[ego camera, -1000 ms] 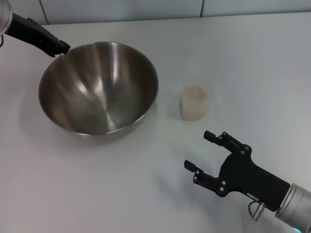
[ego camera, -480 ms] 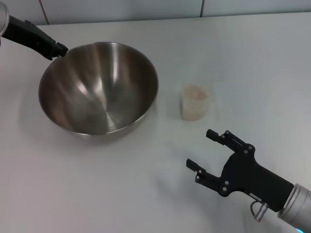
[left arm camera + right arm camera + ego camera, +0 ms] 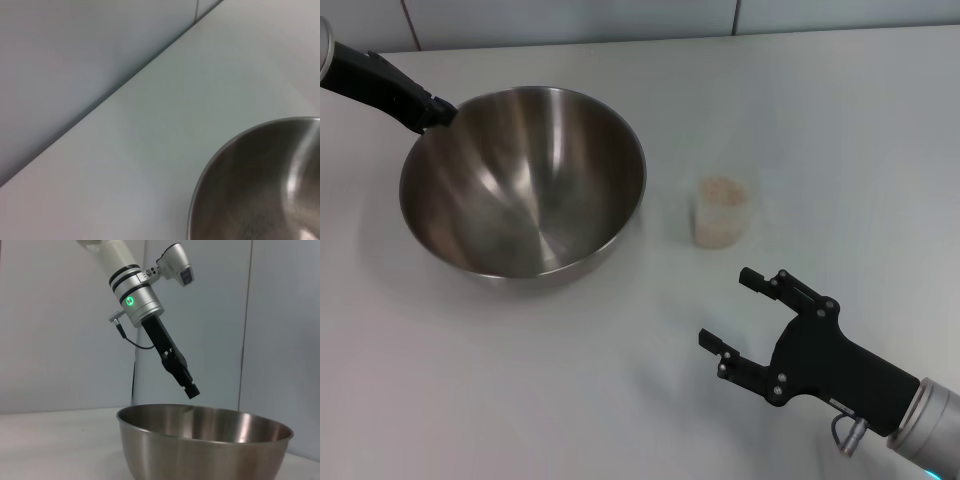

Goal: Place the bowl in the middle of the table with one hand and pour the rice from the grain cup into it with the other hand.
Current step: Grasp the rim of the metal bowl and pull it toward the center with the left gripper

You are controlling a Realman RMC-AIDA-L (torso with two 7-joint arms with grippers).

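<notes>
Head view shows the large stainless-steel mixing bowl (image 3: 523, 180) on the white worktop (image 3: 520, 380), left of centre. Left pincer (image 3: 438, 110) hangs at its far rim, grip unreadable. Right pincer (image 3: 735, 315), spread and empty, should close squarely around the small translucent rice-filled cup (image 3: 721, 211).

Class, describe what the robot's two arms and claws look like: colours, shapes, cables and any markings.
Both claws are matte black on silver-grey round wrists. The right claw has two pronged fingers dotted with small screws, and a little metal plug with a looped thin cable by its wrist. The left claw, seen from the right wrist view, is a slim black wedge below a banded silver wrist with a green light, a thin black cable and a white arm above.
</notes>
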